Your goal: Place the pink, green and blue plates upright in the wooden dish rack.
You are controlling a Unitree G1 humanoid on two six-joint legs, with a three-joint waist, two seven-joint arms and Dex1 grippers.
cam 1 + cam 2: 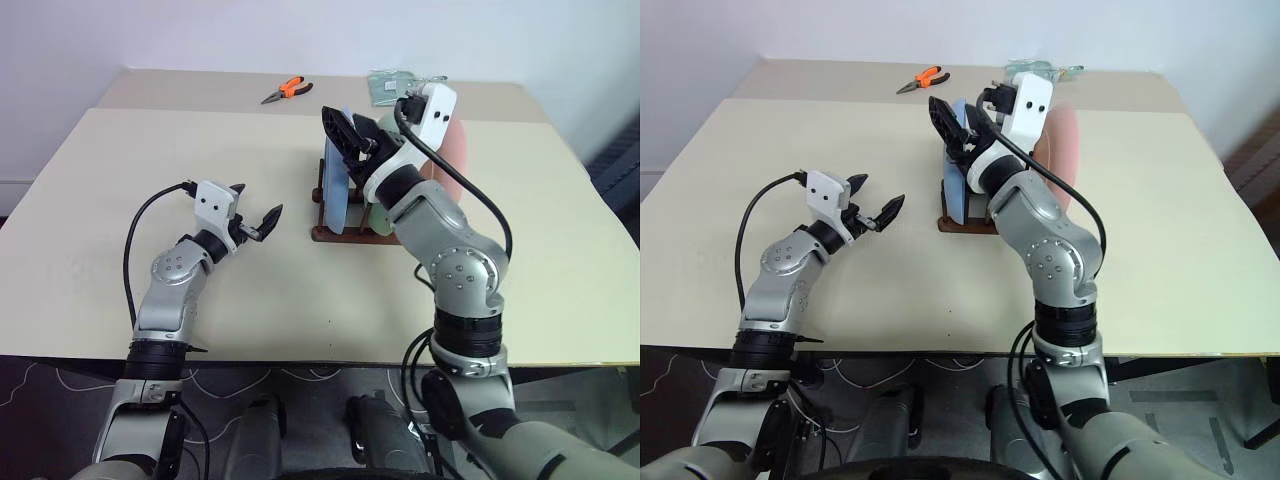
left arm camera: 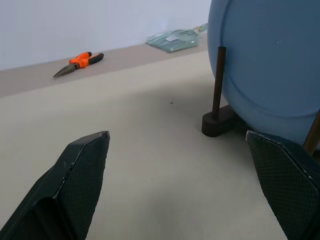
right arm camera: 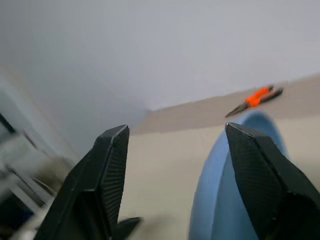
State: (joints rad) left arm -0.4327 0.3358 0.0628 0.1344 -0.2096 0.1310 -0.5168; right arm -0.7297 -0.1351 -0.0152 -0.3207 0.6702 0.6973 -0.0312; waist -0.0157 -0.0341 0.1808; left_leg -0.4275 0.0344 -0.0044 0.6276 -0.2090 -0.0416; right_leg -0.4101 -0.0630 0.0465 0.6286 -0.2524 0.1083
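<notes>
Blue plate (image 1: 335,185) stands upright in the rack (image 1: 330,232); right end effector (image 1: 352,135) released above it, left end effector (image 1: 256,218) released beside it

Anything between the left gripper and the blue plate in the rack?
Nothing visible. The left gripper hovers open beside the wooden dish rack, with bare table between it and the upright blue plate. Only thin rack pegs front the plate.
</notes>
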